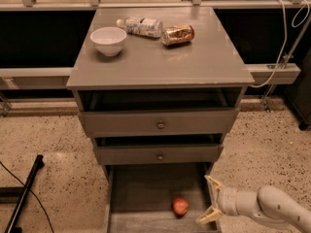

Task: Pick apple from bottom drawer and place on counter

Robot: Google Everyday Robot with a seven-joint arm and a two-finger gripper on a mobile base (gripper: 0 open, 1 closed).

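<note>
The apple point(180, 206) is small and red-orange and lies on the grey floor of the open bottom drawer point(141, 193), towards its front right. My gripper point(209, 201) is open at the drawer's right wall, just right of the apple and apart from it, its pale fingers point(213, 183) spread one above the other. The white arm reaches in from the lower right. The grey counter point(160, 57) tops the cabinet.
On the counter stand a white bowl point(108, 40), a lying plastic bottle point(141, 26) and a crushed gold-brown can point(178, 34). Two shallower drawers with round knobs point(160, 125) sit partly open above. A black bar point(24, 191) lies on the speckled floor at left.
</note>
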